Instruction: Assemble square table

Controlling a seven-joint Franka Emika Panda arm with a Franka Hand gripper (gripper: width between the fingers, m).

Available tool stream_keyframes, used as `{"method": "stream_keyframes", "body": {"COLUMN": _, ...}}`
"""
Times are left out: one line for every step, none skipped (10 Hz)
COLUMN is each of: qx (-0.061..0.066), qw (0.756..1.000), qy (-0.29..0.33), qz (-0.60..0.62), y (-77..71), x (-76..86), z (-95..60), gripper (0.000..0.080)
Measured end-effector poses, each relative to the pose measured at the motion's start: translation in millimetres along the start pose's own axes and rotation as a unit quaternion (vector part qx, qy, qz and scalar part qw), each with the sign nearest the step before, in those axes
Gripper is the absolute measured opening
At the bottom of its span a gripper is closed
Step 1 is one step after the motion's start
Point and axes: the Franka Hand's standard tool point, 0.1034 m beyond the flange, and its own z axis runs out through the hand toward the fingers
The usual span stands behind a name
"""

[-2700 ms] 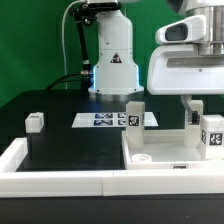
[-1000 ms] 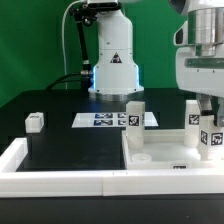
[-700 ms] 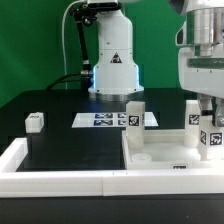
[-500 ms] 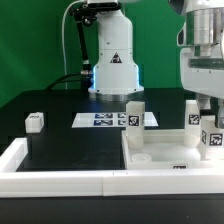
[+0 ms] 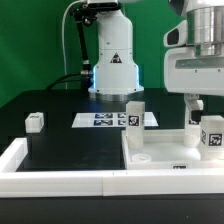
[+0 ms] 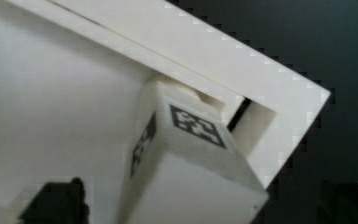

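Note:
The white square tabletop (image 5: pixel 165 152) lies at the exterior view's right. One leg (image 5: pixel 134 115) stands at its far left corner. Two more legs stand at its right side: a near one (image 5: pixel 211 134) showing its tag and a far one (image 5: pixel 192 120), partly hidden by a finger. A fourth leg (image 5: pixel 35 121) lies loose on the black surface at the left. My gripper (image 5: pixel 203 106) hangs low over the right legs. In the wrist view a tagged leg (image 6: pixel 197 128) stands by the slab's corner (image 6: pixel 274 85), between my spread fingers (image 6: pixel 60 200) with gaps showing; the gripper (image 6: pixel 202 205) is open.
The marker board (image 5: pixel 100 119) lies flat in front of the robot base (image 5: pixel 112 60). A long white rim (image 5: pixel 60 180) borders the black work surface along the front and the left side.
The gripper turned over the right-hand legs, briefly showing the far leg, and opened wider. The near right leg turned in place; no other leg or the tabletop moved.

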Motion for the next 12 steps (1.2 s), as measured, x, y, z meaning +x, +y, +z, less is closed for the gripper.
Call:
{"method": "stream_keyframes", "body": {"qx": -0.001, "qw": 0.999, "qy": 0.000, "qz": -0.050, "y": 0.5, "x": 0.5, "z": 0.8, "gripper": 0.0649}}
{"method": "stream_keyframes", "body": {"qx": 0.001, "qw": 0.994, "qy": 0.001, "qz": -0.113, "y": 0.5, "x": 1.2, "z": 0.9, "gripper": 0.0649}}
{"method": "stream_keyframes", "body": {"qx": 0.001, "qw": 0.986, "qy": 0.002, "qz": -0.169, "y": 0.7, "x": 0.7, "z": 1.3, "gripper": 0.0649}}
{"method": "stream_keyframes", "body": {"qx": 0.001, "qw": 0.976, "qy": 0.002, "qz": -0.218, "y": 1.3, "x": 2.6, "z": 1.1, "gripper": 0.0649}}
{"method": "stream_keyframes", "body": {"qx": 0.001, "qw": 0.968, "qy": 0.002, "qz": -0.250, "y": 1.4, "x": 3.5, "z": 1.0, "gripper": 0.0649}}
{"method": "stream_keyframes", "body": {"qx": 0.001, "qw": 0.961, "qy": 0.003, "qz": -0.276, "y": 1.1, "x": 2.5, "z": 1.1, "gripper": 0.0649}}
{"method": "stream_keyframes", "body": {"qx": -0.002, "qw": 0.949, "qy": 0.005, "qz": -0.314, "y": 0.6, "x": 1.4, "z": 1.1, "gripper": 0.0649}}
{"method": "stream_keyframes", "body": {"qx": -0.004, "qw": 0.943, "qy": 0.006, "qz": -0.332, "y": 0.3, "x": 1.1, "z": 0.9, "gripper": 0.0649}}
{"method": "stream_keyframes", "body": {"qx": -0.005, "qw": 0.940, "qy": 0.007, "qz": -0.342, "y": 0.3, "x": 1.2, "z": 0.8, "gripper": 0.0649}}
{"method": "stream_keyframes", "body": {"qx": -0.007, "qw": 0.929, "qy": 0.008, "qz": -0.369, "y": 1.0, "x": 2.7, "z": 1.0, "gripper": 0.0649}}
{"method": "stream_keyframes", "body": {"qx": -0.008, "qw": 0.929, "qy": 0.008, "qz": -0.370, "y": 1.2, "x": 3.0, "z": 1.1, "gripper": 0.0522}}
{"method": "stream_keyframes", "body": {"qx": -0.008, "qw": 0.930, "qy": 0.008, "qz": -0.368, "y": 1.2, "x": 3.1, "z": 1.1, "gripper": 0.0383}}
